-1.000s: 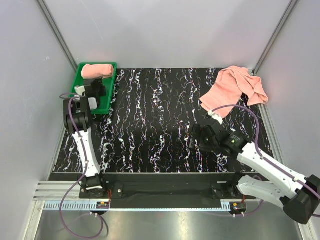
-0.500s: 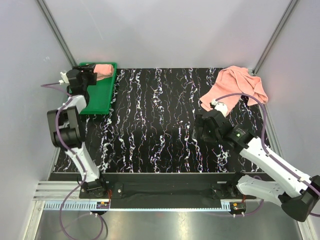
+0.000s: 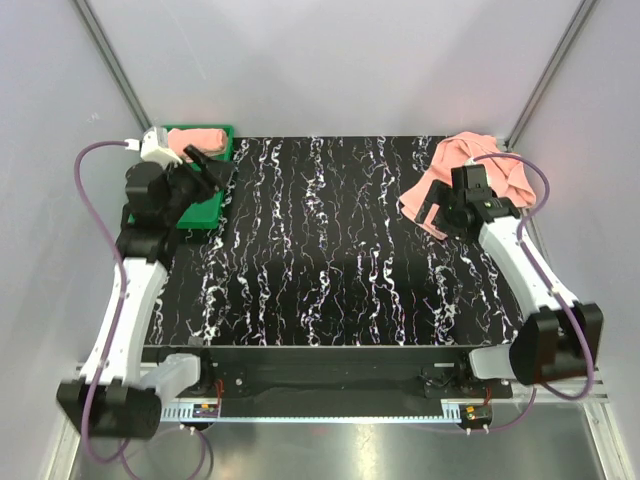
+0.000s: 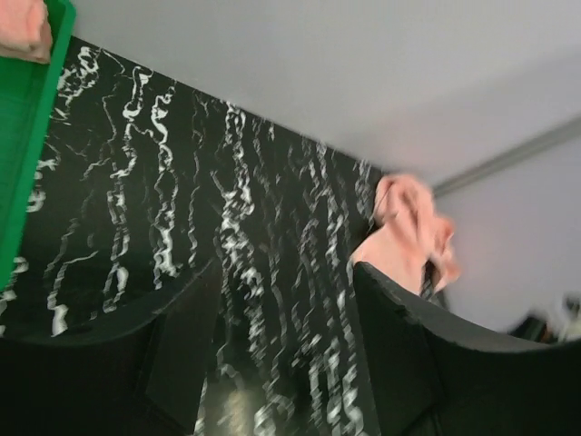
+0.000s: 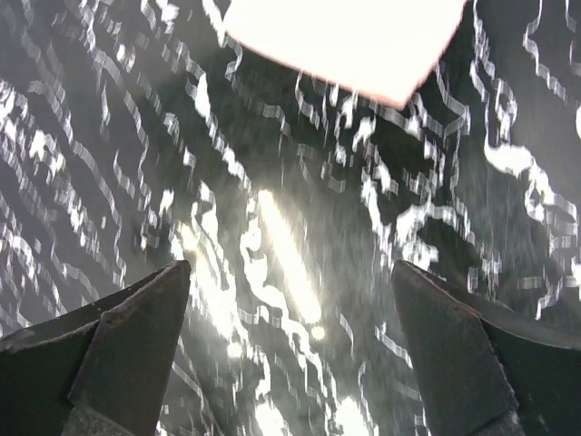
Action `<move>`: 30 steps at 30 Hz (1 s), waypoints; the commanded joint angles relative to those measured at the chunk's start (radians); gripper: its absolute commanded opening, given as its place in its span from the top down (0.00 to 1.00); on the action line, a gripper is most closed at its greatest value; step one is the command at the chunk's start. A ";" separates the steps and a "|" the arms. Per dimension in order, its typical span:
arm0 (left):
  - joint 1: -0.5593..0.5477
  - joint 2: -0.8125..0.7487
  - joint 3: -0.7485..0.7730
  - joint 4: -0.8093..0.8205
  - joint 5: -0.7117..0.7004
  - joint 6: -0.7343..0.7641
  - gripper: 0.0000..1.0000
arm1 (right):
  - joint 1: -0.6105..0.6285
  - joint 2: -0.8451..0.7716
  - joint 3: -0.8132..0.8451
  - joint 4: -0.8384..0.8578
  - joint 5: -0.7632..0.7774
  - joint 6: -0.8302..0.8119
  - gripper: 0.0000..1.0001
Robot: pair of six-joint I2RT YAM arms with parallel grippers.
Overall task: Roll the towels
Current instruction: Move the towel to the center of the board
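Observation:
One salmon-pink towel (image 3: 195, 137) lies rolled at the far end of the green tray (image 3: 205, 205); its corner (image 4: 23, 27) shows top left in the left wrist view. The other towel (image 3: 480, 165) lies crumpled at the back right of the table, and is seen far off (image 4: 408, 232) from the left wrist. My left gripper (image 3: 208, 168) hovers over the tray's right edge, pointing across the table. It is open (image 4: 286, 345) and holds nothing. My right gripper (image 3: 437, 212) hangs open (image 5: 290, 354) over the near-left edge of the crumpled towel (image 5: 345, 36), with only table between its fingers.
The black marbled table (image 3: 320, 250) spans the space between the tray and the crumpled towel. Grey walls close in the left, back and right. Cables loop from both arms.
My left arm has risen off the tray and swung its gripper right, towards the table. My right gripper has moved back and right to the edge of the crumpled towel.

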 commanded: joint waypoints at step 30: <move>-0.114 -0.126 -0.100 -0.408 -0.253 0.477 0.34 | 0.063 1.129 1.101 -0.223 0.135 -0.199 0.19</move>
